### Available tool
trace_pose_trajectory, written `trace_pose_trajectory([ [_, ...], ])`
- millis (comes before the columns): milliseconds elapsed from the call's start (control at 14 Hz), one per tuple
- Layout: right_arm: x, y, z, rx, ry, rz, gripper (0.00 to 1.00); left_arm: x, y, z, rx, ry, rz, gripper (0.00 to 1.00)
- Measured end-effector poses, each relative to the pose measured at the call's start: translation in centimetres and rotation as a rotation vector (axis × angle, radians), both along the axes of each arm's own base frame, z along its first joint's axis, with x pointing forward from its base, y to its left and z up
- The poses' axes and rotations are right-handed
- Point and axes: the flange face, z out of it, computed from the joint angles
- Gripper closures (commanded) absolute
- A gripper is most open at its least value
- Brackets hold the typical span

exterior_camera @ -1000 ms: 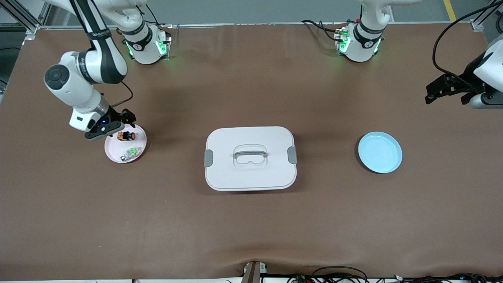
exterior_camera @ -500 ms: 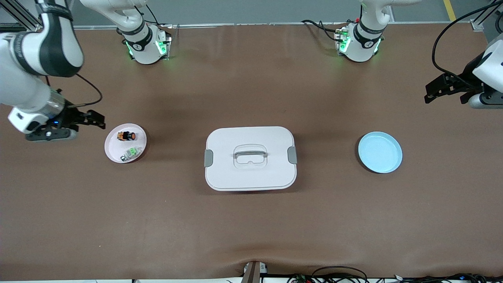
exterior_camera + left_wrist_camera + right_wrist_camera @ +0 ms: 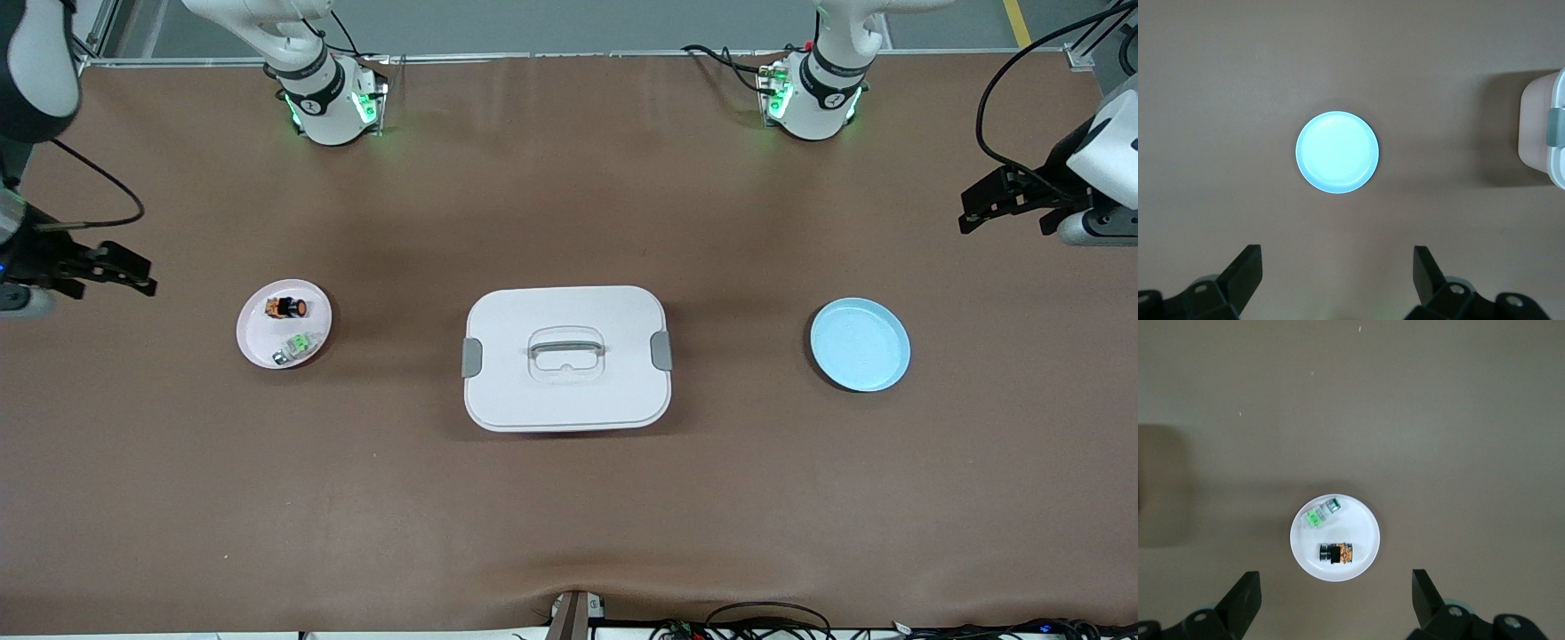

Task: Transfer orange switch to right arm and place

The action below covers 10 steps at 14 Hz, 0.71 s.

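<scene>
The orange switch lies on its side on a small white plate, toward the right arm's end of the table. In the right wrist view the orange switch shows on the same plate. My right gripper hangs open and empty over bare table beside that plate, at the table's end; its jaws stand wide apart. My left gripper waits open and empty over bare table at the left arm's end.
A small green-and-silver part shares the white plate. A white lidded box with a handle sits mid-table. A light blue plate lies toward the left arm's end, seen below the left wrist.
My right gripper has drawn away from the white plate toward the right arm's end of the table, still open. The switch has stayed on the plate. The left arm has barely moved.
</scene>
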Motion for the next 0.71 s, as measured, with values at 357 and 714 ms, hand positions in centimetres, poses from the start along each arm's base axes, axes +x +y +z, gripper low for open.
trace_pose_trajectory([
  [357, 0.3, -1.4, 4.7, -0.012, -0.071, -0.023, 0.0, 0.0, 0.0, 0.0, 0.0, 0.0, 0.0, 0.0],
  [714, -0.6, -1.8, 5.1, 0.001, -0.002, -0.035, 0.0, 0.0, 0.0, 0.0, 0.0, 0.0, 0.0, 0.0],
])
